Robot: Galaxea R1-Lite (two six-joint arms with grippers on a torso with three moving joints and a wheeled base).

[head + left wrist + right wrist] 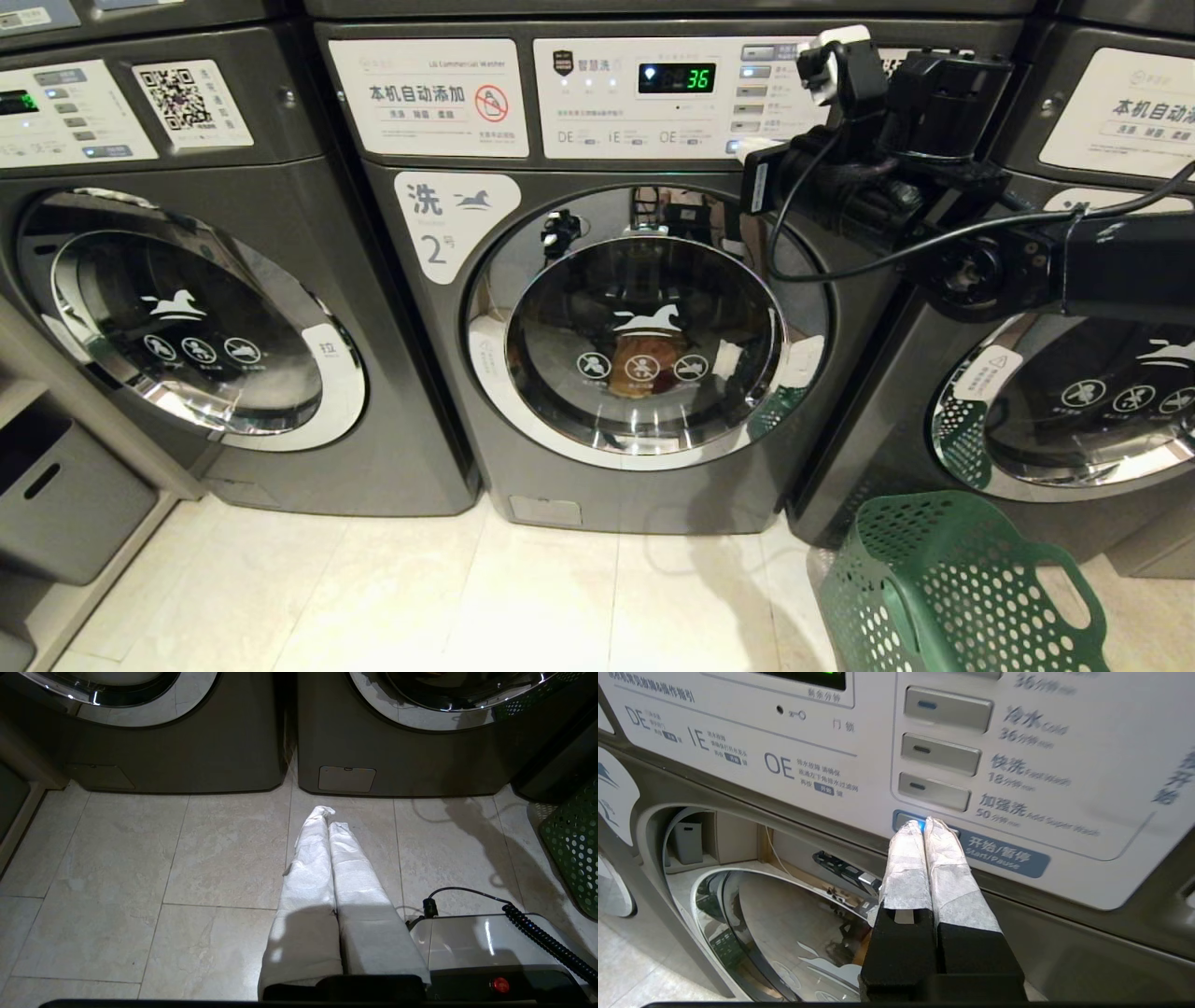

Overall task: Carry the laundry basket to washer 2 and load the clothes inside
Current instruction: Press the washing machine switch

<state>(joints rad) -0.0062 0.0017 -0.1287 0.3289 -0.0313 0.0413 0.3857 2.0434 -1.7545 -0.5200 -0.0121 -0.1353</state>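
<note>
Basket (952, 588) of perforated green plastic, flared rim.

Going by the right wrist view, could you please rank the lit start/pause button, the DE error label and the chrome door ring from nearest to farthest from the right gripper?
From the right gripper:
1. Start/pause button, at the fingertips.
2. Chrome door ring, below the panel.
3. DE label, at the panel's far end.

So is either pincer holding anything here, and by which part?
Nothing is held. The right pincer is shut and empty, tips at washer 2's start/pause button. The left pincer is shut, empty, above the floor.
</note>
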